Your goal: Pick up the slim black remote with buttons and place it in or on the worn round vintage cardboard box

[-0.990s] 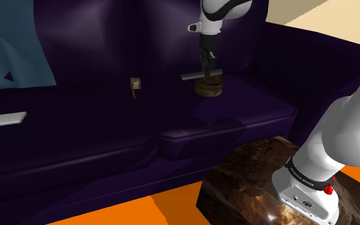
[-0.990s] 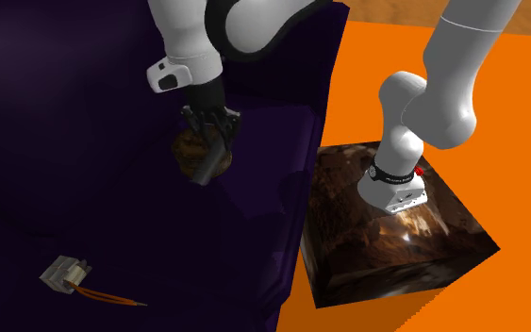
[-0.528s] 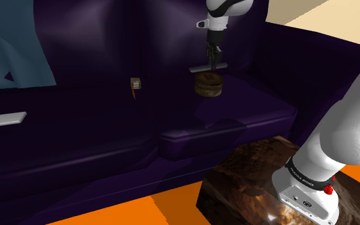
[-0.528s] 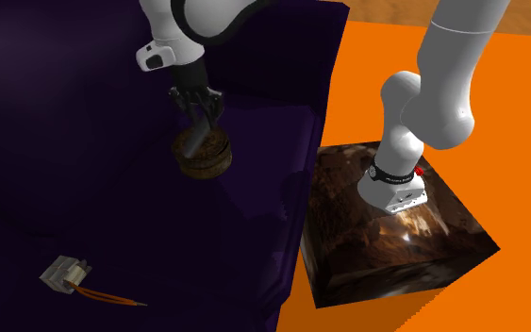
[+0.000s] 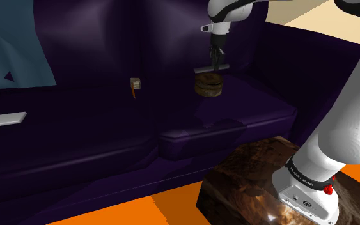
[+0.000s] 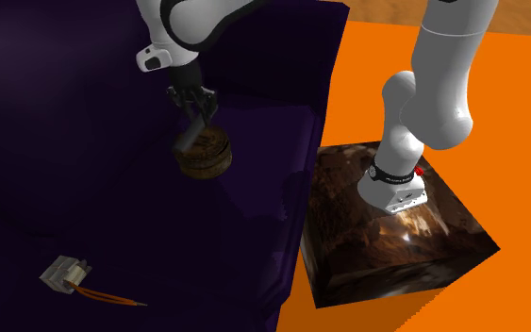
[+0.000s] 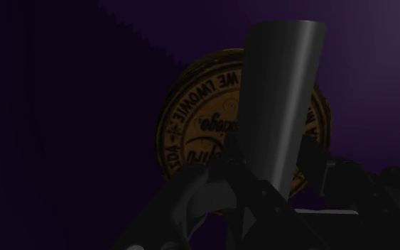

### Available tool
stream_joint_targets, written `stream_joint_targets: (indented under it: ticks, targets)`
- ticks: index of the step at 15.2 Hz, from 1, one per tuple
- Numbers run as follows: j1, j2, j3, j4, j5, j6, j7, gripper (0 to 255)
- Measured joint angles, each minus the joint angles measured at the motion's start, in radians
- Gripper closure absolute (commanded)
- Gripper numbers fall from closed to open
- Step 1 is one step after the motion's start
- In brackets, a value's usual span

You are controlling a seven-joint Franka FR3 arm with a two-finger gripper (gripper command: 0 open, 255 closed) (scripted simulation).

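Remote point(image 7: 280, 99) between jaws: smooth, dark grey, soft satin sheen. Round box point(image 7: 195, 121) beyond jaws: worn brown cardboard, matt, printed lid. Sofa point(image 5: 108, 128): smooth, dark purple, faintly glossy.

lettering rings the round box lid point(image 7: 195, 121); no word reads clearly.

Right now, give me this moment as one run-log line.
phase: place | gripper: shut on remote | remote: held over round box, not released | round box: on purple sofa

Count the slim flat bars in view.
2. The grey remote, clasped by the tool, is over the round box; a pale grey bar lies on the sofa at the shoulder view's left edge. More may be hidden.
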Motion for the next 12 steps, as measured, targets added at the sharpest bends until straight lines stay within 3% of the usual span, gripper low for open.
stream_joint_targets:
  ticks: [6, 12]
  targets:
    - [-0.001, 0.029, 0.001, -0.052, 0.008, 0.079, -0.005, 255]
    - [-0.002, 0.032, 0.001, -0.062, 0.010, 0.094, -0.008, 255]
